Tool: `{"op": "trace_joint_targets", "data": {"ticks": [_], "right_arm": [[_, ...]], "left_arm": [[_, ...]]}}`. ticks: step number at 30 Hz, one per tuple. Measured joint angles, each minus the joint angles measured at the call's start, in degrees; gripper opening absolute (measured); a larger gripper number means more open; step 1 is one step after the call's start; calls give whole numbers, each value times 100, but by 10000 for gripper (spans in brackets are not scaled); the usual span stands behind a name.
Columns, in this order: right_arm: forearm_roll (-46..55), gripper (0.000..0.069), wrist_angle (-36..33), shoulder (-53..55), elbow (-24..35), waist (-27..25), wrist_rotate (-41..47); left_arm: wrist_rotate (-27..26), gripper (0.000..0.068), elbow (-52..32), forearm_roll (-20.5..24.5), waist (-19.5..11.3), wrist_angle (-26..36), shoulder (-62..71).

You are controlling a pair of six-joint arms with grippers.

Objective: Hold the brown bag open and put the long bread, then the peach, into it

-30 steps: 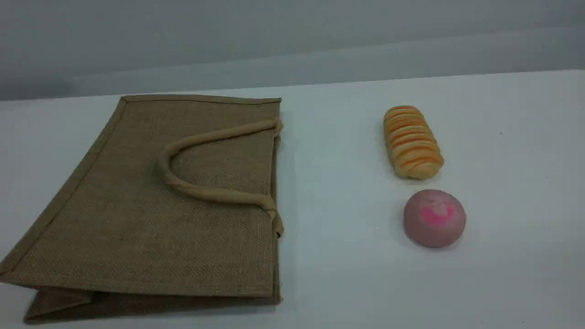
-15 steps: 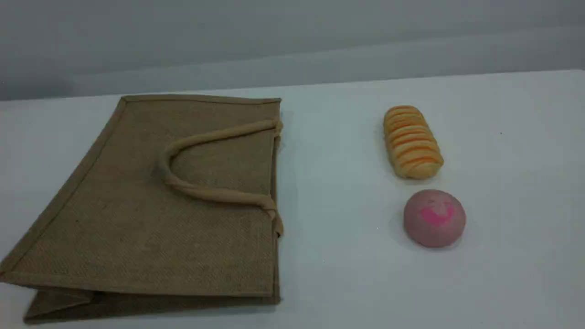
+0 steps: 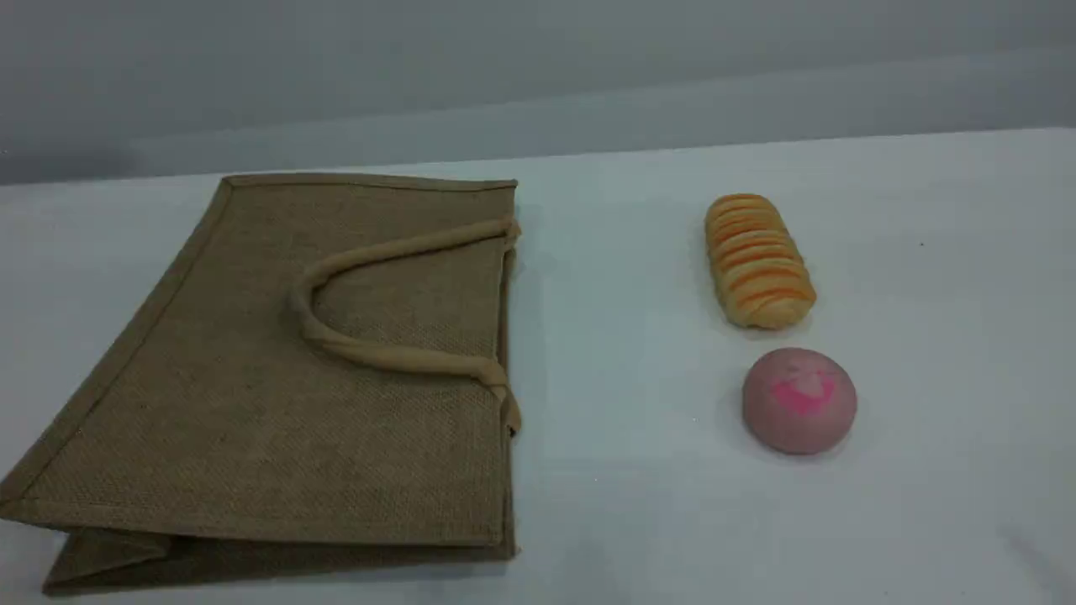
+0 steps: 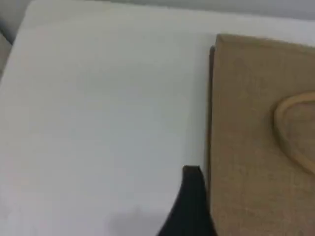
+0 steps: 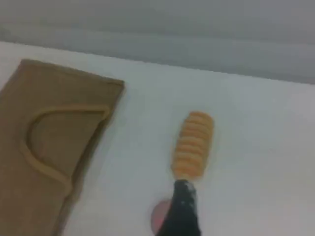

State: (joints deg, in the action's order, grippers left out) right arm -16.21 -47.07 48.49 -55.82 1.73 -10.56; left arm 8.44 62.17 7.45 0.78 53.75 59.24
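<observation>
Brown bag [image 3: 277, 378] flat on the surface [image 3: 622, 470], handle [image 3: 353, 344] on top, long bread [image 3: 758, 260] just beyond the peach [image 3: 799, 402], clear between, both grippers probably spread, empty.

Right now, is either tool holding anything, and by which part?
Nothing held. The brown bag, long bread and peach lie untouched on the table.

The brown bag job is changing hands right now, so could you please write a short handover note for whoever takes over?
Grippers: left gripper and right gripper are both open and hold nothing.
Things: the tan-brown woven jute bag lies flat and closed on the white table, its beige handle on top. The striped golden-yellow long bread and the round dusty-pink peach lie apart to its right, the peach nearer the camera.
Done: nothing.
Left: open and hold the bag, put in the bread, then the peach.
</observation>
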Motion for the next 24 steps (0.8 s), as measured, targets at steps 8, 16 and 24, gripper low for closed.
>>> {"op": "trace_joint_targets", "data": {"ticks": [8, 16, 24], "right_arm": [[144, 565, 635, 647, -72, 0, -7], [380, 565, 431, 1508, -714, 0, -7], [377, 565, 337, 2139, -989, 0, -1]], "left_arm": [[0, 549, 544, -248, 0, -437, 1870], [-176, 549, 1037, -671, 0, -689, 3275], [-228, 549, 1298, -745, 387, -1001, 4190]]}}
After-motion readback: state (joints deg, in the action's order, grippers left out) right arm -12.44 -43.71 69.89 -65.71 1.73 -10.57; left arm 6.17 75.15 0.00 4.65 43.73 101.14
